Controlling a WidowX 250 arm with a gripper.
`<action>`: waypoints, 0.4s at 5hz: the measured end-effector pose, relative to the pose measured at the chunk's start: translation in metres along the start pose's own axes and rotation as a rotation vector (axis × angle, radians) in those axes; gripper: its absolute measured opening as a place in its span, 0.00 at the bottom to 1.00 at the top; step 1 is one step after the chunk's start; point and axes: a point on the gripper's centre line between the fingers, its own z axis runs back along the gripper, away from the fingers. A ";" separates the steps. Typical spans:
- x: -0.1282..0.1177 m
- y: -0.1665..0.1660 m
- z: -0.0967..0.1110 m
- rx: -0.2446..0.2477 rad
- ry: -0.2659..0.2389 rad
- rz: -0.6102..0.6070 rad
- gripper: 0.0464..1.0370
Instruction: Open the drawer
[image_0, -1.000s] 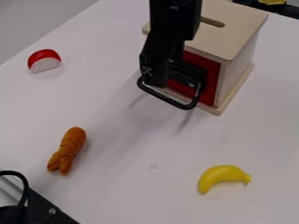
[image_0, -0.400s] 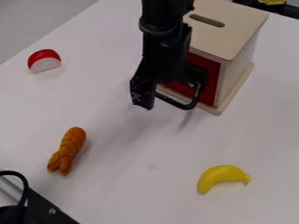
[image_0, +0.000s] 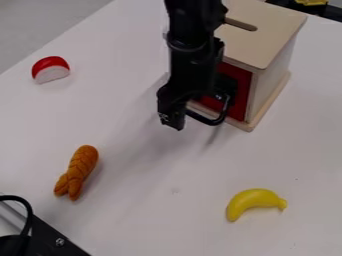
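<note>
The wooden box (image_0: 270, 27) stands upright near the far edge of the table (image_0: 140, 215), a slot cut in its top, and in its front sits the red drawer (image_0: 241, 90), shut as far as its visible part tells. The drawer's black handle (image_0: 218, 121) juts out in front. The black tool (image_0: 172, 121) hangs over the table just before the box, overlapping one end of the handle; I cannot tell whether it is open or closed, or whether it touches the handle. Near the table's left edge lies a red-and-white toy piece (image_0: 50, 69). A brown-orange toy fried shrimp lies between that piece and the near left corner, where black equipment (image_0: 50, 240) with a cable stands. Toward the near edge, well apart from the box, a yellow toy banana (image_0: 254, 201) lies on its side.
</note>
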 end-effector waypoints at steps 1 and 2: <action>0.002 0.003 -0.016 -0.023 0.000 -0.004 0.95; 0.005 0.004 -0.024 -0.027 -0.011 -0.007 0.92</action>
